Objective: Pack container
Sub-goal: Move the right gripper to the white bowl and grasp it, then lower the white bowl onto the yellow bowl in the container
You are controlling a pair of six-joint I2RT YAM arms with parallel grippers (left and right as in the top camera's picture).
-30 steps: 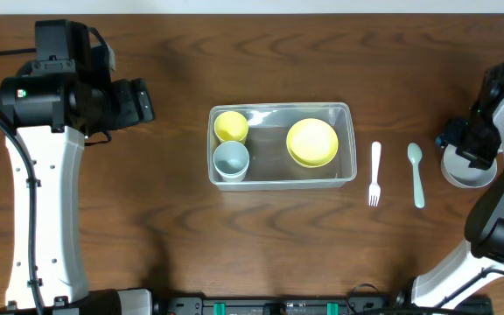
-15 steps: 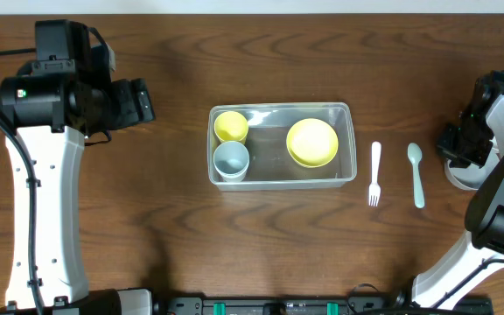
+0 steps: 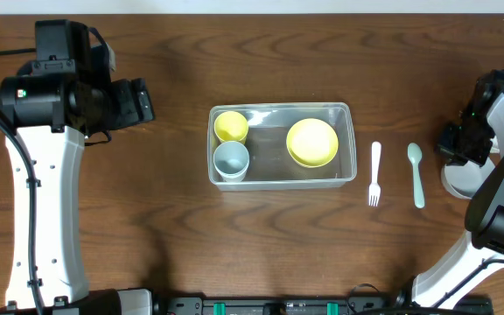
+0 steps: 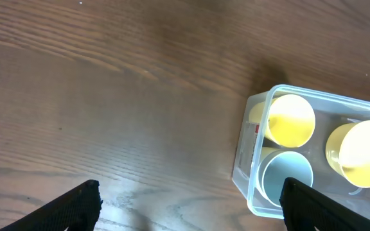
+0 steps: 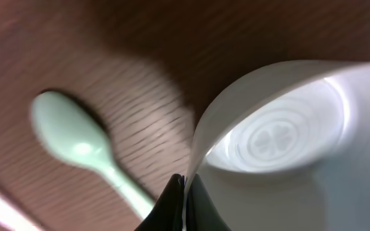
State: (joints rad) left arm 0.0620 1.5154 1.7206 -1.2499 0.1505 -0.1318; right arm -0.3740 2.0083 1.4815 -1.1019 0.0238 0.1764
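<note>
The clear container (image 3: 348,140) sits mid-table and holds a yellow cup (image 3: 230,126), a pale blue cup (image 3: 231,159) and a yellow bowl (image 3: 311,142). The left wrist view shows its left end (image 4: 244,154) with both cups. A white bowl (image 3: 464,179) stands at the far right. My right gripper (image 5: 185,192) is shut on the white bowl's rim (image 5: 201,138), one finger inside and one outside. My left gripper (image 3: 138,101) hangs open above bare wood, well to the left of the container; its fingertips (image 4: 82,202) stand wide apart.
A white fork (image 3: 375,172) and a mint spoon (image 3: 416,173) lie on the wood between the container and the white bowl. The spoon (image 5: 76,144) lies just beside the gripped rim. The left half of the table is bare wood.
My right gripper has closed on the white bowl's rim and the bowl has shifted slightly. The left arm has not moved.
</note>
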